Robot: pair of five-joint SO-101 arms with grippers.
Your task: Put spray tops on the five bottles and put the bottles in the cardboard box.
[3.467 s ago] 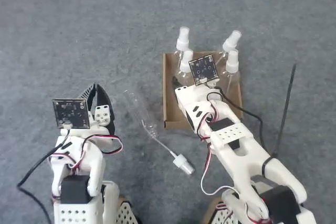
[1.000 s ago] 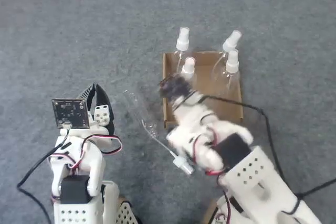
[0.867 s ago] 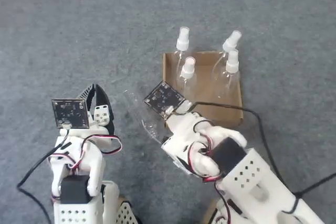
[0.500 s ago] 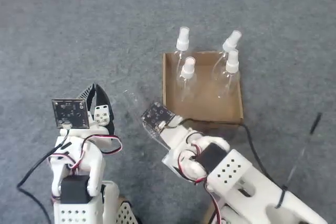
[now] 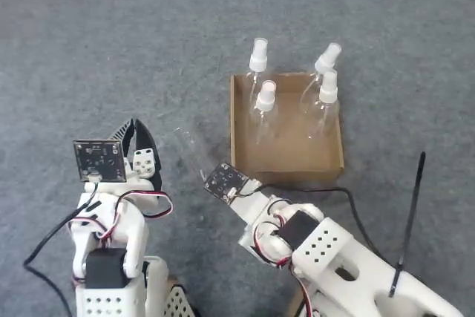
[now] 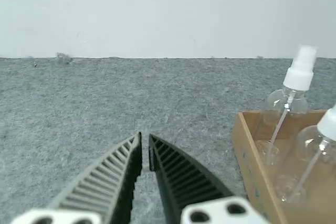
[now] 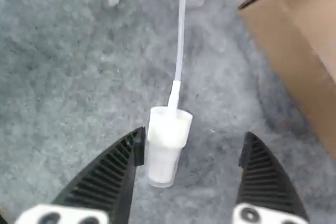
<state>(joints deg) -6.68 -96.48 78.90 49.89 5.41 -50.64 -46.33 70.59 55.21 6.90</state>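
Observed change: the left arm has not shifted. Its hand is closed on nothing and raised off the bench, as before. The right arm, which seconds ago hung over the cardboard box, has swung back across to its left and come down low over the loose spray top. The right hand is now open, one jaw just beside the cap and the other well clear on the box side. It does not grip anything yet.

Finding: four capped bottles stand in the box, so only the fifth bottle is outstanding. In my judgement, the arm is set up to grasp that last top.

Surroundings, left to right: the left arm stands by its base, well apart from the work. The fifth bottle lies on its side on the bench, uncapped, between the left arm and the box's near corner. The spray top lies beyond its neck, with its dip tube running back toward the mouth. I cannot tell whether the tip is inside the neck. The box follows, with bare floor at its front.

Obstructions: the cap sits off-centre between the jaws. The box's near corner is close to the grasp. The right arm's black cable trails just before the box front
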